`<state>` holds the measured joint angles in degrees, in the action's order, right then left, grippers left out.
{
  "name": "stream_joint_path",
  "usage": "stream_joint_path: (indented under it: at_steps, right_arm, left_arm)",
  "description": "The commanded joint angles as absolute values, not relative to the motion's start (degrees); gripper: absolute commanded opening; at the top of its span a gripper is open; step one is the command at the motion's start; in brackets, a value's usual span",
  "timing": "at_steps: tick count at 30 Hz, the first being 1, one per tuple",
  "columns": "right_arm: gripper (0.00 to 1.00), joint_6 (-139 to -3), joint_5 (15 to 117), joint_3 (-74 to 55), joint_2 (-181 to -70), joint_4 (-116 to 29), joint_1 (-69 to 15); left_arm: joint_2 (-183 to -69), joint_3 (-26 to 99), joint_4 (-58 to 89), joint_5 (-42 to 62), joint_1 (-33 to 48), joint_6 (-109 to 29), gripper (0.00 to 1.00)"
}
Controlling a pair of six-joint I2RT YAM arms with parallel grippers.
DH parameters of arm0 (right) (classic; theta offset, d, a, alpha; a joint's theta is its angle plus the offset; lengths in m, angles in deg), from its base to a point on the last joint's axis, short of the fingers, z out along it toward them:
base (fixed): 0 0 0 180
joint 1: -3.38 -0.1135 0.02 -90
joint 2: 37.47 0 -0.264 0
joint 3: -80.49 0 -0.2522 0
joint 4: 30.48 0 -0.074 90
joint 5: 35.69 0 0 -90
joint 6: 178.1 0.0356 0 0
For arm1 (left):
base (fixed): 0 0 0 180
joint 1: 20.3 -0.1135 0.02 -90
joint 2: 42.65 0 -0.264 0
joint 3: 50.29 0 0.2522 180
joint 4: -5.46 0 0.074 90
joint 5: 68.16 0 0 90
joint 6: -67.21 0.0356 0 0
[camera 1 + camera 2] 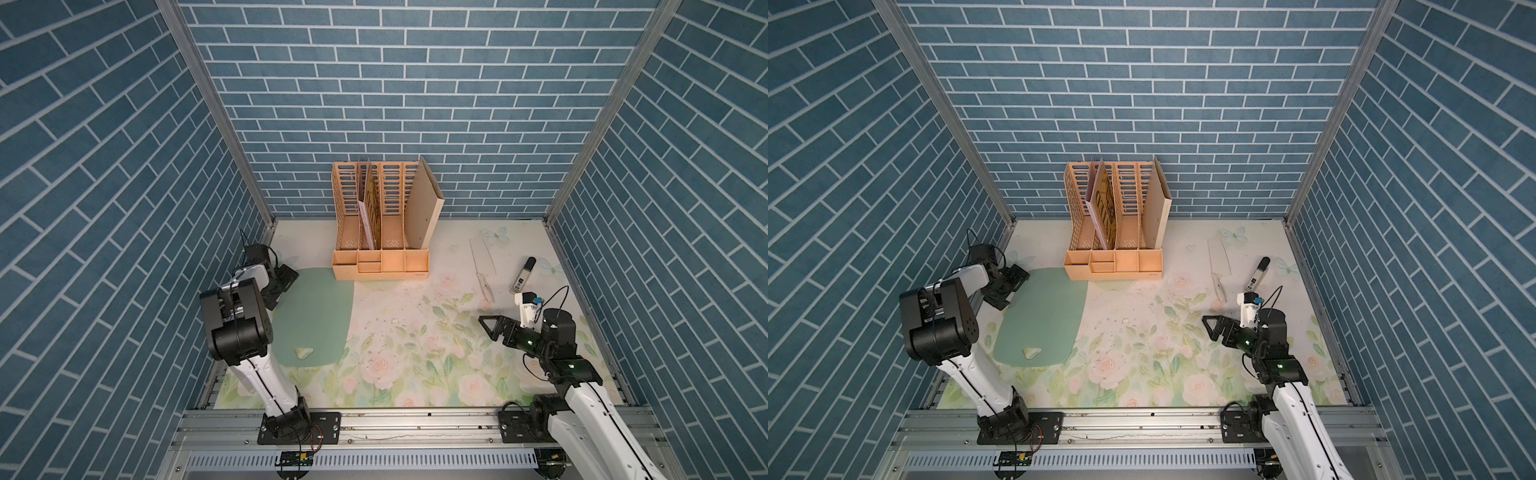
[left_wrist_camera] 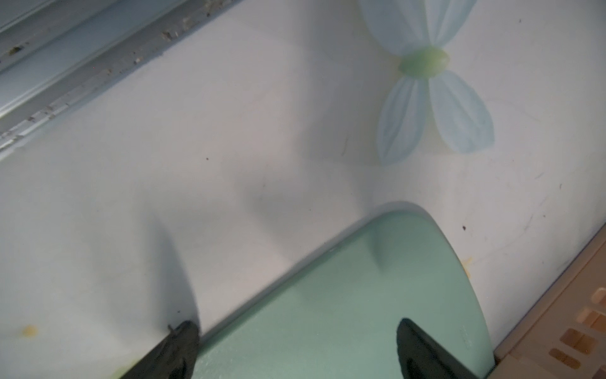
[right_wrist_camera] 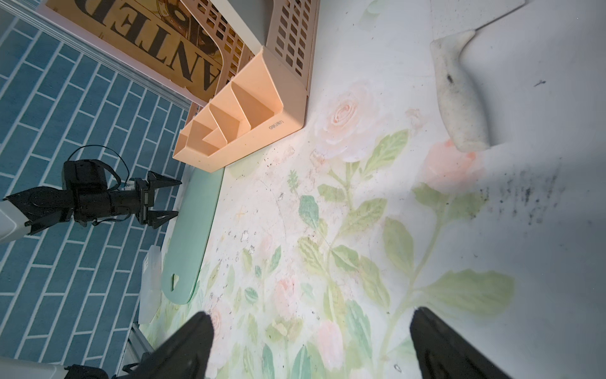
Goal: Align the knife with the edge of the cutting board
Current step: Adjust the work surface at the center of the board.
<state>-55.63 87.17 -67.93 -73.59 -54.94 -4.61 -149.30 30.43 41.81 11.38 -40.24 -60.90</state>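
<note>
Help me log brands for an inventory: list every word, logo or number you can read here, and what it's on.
"ANTED": big dark letters on the brown sheet in the file organizer; anything before the A is hidden.
Small logo on the organizer's front wall: possibly "deli", too small to be sure.
The black-capped tube carries print too small to read.

Cutting board [image 1: 1042,316] lying flat, knife [image 1: 1219,286] well apart from it, right gripper [image 1: 1208,328] near knife, jaws spread
</note>
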Motion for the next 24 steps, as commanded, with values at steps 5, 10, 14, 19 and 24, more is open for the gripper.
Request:
stream_joint_path:
  at_steps: [5, 10, 14, 19, 24]
  right_arm:
    - [0.97, -55.9, 84.9, -65.7, -78.9, -51.8, -10.6]
    - [0.97, -52.1, 80.4, -63.7, -85.9, -47.6, -19.8]
    - [0.97, -47.5, 77.5, -63.2, -89.6, -42.3, -26.0]
    - [0.97, -44.6, 72.8, -60.9, -97.1, -38.1, -34.5]
    - [0.97, -42.5, 68.8, -56.1, -107.6, -35.3, -42.1]
  left_arm:
    - [-148.4, 21.7, 45.6, 5.0, -37.0, -59.7, 0.97]
    - [-143.7, 15.4, 42.7, 2.6, -33.7, -61.3, 0.97]
    - [-139.6, 11.5, 42.0, 2.5, -31.5, -61.7, 0.97]
    - [-134.0, 6.4, 40.8, 2.9, -28.9, -62.4, 0.97]
    - [-129.0, 1.3, 39.3, 3.1, -25.6, -63.3, 0.98]
